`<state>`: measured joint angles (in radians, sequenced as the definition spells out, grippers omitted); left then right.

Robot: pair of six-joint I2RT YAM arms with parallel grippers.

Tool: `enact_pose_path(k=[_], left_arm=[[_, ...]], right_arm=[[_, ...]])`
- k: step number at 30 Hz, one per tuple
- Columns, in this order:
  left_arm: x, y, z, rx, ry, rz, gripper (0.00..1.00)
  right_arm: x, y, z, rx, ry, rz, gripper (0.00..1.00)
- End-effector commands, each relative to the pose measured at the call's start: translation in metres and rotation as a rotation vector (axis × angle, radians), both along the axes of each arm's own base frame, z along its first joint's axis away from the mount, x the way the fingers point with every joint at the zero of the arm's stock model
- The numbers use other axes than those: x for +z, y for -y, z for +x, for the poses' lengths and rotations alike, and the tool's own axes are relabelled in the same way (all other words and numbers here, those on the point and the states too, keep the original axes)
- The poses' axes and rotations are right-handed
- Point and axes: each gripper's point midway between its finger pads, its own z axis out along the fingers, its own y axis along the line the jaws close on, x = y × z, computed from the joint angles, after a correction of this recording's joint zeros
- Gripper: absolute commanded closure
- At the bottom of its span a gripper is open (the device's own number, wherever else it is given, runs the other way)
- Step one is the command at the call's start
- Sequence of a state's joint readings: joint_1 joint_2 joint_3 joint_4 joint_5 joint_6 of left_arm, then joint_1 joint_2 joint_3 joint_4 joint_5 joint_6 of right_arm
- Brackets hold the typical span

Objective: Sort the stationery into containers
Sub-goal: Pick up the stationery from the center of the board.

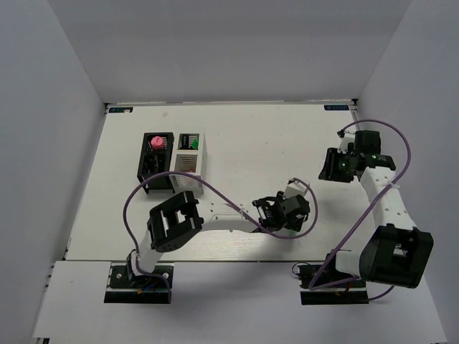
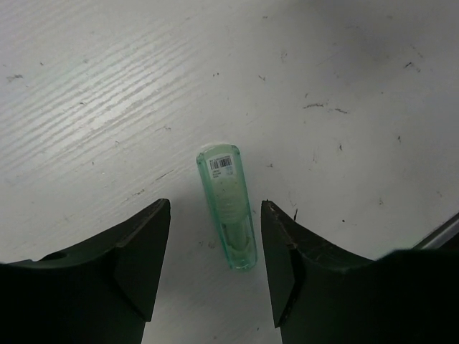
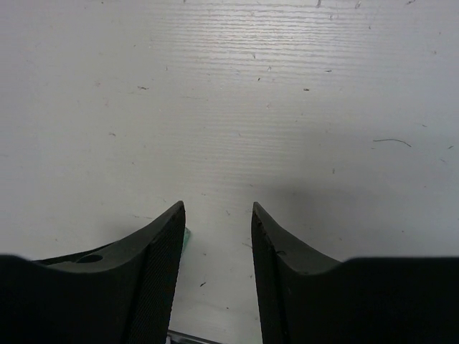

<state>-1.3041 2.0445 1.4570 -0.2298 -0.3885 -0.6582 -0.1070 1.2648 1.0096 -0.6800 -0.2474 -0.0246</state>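
Risk: the green piece could be pushed askew or rolled if the left gripper were closed as placed. It was lying btwn the open fingers, touching neither, nearer the frame-right one and slightly tilted vs. the jaws. A shallow pinch on smooth plastic could slip during the carry to the containers at upper left of the top view, black and white. The right gripper was seen w/ jaws apart over bare table, nothing btwn them; a green sliver at its frame-left finger was too small to ID. The piece was seen at lower centre of the left wrist view: pale green, see-through, short, pen-like, barcode label at its upper end.
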Motion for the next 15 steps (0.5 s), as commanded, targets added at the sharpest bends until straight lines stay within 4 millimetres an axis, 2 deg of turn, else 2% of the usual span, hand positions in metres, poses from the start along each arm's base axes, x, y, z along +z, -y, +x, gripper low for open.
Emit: enact_pose_path(k=[1, 2, 4, 8, 15], left_arm=[[0.009, 0.020, -0.006, 0.017, -0.020, -0.069, 0.36], [0.016, 0.027, -0.006, 0.016, -0.011, -0.082, 0.36], [0.003, 0.027, -0.011, 0.009, -0.002, -0.040, 0.36], [0.000, 0.033, -0.013, 0.012, 0.031, -0.020, 0.36], [-0.011, 0.026, -0.017, 0.043, 0.114, 0.117, 0.39]], right_arm=[[0.005, -0.005, 0.000, -0.002, 0.019, 0.075, 0.54], [0.006, -0.004, -0.002, -0.005, 0.018, 0.084, 0.54], [0.006, -0.006, -0.002, 0.002, 0.023, 0.114, 0.54], [0.011, -0.008, -0.004, 0.006, 0.032, 0.158, 0.54], [0.016, -0.002, -0.005, -0.015, 0.047, 0.194, 0.54]])
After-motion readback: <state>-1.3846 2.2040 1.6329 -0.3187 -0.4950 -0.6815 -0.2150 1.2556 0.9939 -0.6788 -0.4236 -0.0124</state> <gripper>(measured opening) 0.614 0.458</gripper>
